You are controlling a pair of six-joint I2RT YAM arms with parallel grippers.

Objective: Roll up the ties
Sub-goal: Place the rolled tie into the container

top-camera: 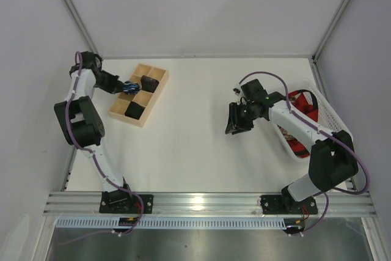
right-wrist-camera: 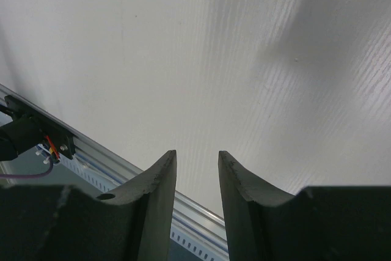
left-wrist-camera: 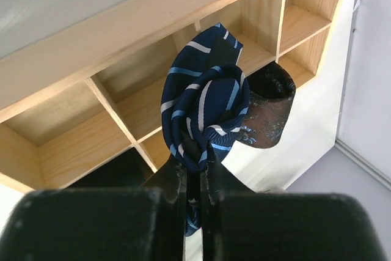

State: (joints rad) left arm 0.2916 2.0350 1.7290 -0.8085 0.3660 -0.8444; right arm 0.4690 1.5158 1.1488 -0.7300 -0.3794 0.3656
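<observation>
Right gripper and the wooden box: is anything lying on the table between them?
No. In the top view, the table between the right gripper and the wooden box is bare white surface.

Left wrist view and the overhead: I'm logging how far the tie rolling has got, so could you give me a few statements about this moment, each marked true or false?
1. The left gripper is shut on a rolled navy striped tie. True.
2. The right gripper holds a red tie. False: its jaws stand apart with nothing between them, over bare table.
3. Every compartment of the wooden box is filled. False: several show bare wood; two hold dark bundles.
4. The white basket on the right holds red fabric. True.
</observation>
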